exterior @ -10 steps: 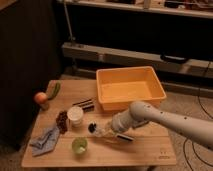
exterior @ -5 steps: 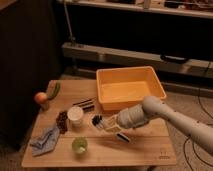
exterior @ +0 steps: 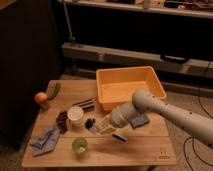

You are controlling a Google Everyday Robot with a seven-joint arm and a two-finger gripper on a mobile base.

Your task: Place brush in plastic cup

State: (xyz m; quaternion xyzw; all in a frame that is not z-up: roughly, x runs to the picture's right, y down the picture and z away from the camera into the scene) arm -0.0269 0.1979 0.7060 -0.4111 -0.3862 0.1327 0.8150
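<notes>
The brush (exterior: 90,123) shows its round dark bristle head just right of the white cup (exterior: 75,115), low over the wooden table (exterior: 145,147). Its white handle runs back into my gripper (exterior: 102,127), which is shut on the brush. A dark-and-white bar (exterior: 119,136) sticks out in front of the gripper near the table top. The plastic cup (exterior: 79,145), small and translucent green, stands upright near the front edge, left of and in front of the brush head, apart from it. My arm (exterior: 160,110) reaches in from the right.
An orange bin (exterior: 152,80) fills the back right of the table. A dark striped bar (exterior: 85,104) lies behind the white cup. A blue cloth (exterior: 45,140), a dark brown cluster (exterior: 62,121), a round fruit (exterior: 41,98), a green item (exterior: 54,91) and a blue sponge (exterior: 140,121) lie around.
My gripper has shifted a little left with the brush, bringing the bristle head closer to the white cup. The cups and other items have not moved.
</notes>
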